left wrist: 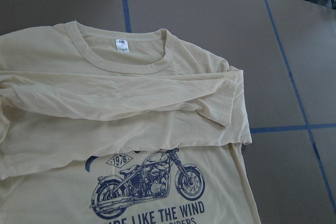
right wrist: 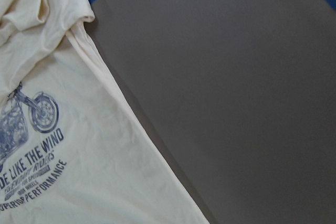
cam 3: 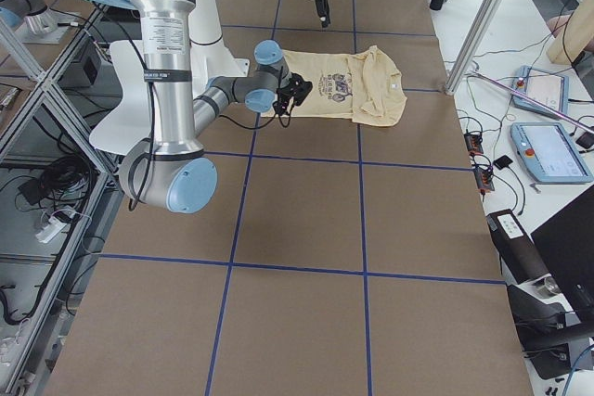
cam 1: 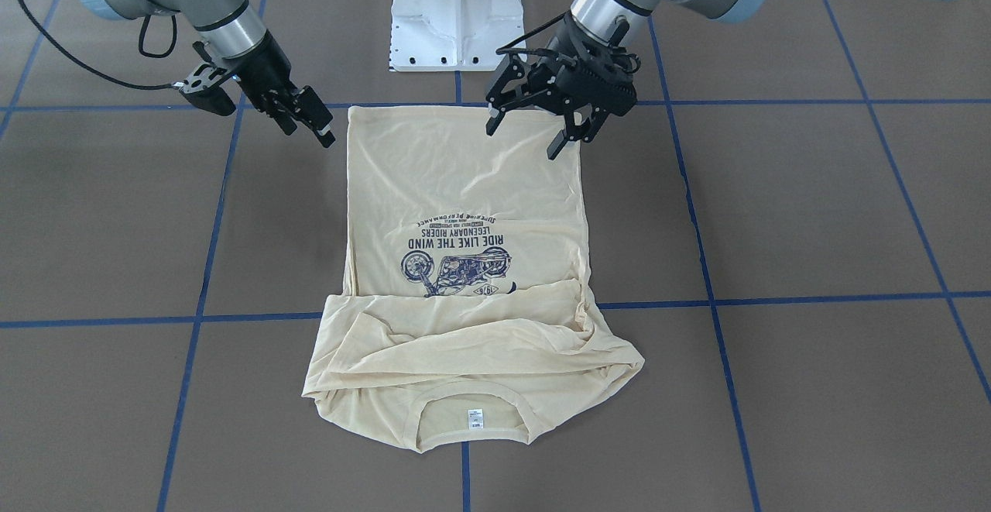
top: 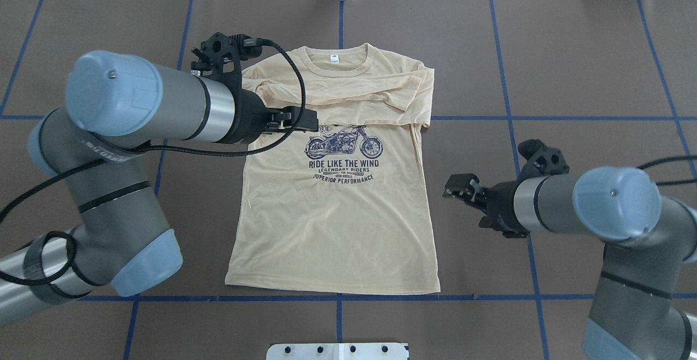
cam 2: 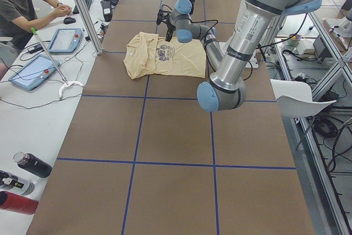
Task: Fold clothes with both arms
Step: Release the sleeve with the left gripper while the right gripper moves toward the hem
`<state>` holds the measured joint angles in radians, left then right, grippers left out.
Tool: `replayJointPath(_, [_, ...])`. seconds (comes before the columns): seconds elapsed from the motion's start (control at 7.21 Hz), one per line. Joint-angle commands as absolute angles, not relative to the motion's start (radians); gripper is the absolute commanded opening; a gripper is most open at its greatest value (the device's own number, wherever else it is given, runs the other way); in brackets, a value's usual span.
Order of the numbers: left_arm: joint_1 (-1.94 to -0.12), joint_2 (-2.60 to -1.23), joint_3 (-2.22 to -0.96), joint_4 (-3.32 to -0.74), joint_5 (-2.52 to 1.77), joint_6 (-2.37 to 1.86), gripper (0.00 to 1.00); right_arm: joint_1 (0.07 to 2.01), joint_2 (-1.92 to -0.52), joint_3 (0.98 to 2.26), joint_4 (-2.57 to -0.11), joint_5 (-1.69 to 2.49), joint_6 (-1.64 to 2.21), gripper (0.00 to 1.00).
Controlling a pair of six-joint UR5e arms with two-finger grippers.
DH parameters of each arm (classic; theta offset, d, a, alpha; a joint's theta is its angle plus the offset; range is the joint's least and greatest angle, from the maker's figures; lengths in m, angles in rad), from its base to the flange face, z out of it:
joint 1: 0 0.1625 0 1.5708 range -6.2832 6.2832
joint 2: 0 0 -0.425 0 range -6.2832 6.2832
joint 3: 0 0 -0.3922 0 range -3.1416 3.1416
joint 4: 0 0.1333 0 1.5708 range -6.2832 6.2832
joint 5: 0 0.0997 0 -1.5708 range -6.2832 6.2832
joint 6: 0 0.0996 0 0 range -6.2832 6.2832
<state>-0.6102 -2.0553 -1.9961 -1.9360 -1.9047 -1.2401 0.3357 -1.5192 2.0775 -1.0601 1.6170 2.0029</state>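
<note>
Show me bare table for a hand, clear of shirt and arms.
Free: table on the robot's right, beyond the right gripper and beside the collar of the T-shirt; the strip between hem and white base. Crowded: the shirt's left side, where the left arm and open left gripper hang over it.

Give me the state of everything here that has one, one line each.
T-shirt: flat on the table, front up, body not yet folded.
Sleeves: folded in across the chest.
Left pincer: open, empty, raised over the shirt.
Right pincer: open, empty, off the shirt's side edge.
</note>
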Motion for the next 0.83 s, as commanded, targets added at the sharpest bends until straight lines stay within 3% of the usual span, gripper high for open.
replayJointPath(0.0, [-0.612,-2.005,-2.074,-1.899,-1.960,-1.241,0.96,0.076,-1.517,2.153,-1.224,1.320,2.194,0.97])
replayJointPath(0.42, [-0.612,-2.000,-2.068,-1.898,-1.935,-1.244,0.98,-0.023,-1.398,2.025,-1.348,1.204,2.299,0.90])
replayJointPath(0.69, [-0.607,-2.000,-2.063,-1.898,-1.930,-1.244,0.98,0.012,-1.387,2.025,-1.350,1.206,2.292,0.85])
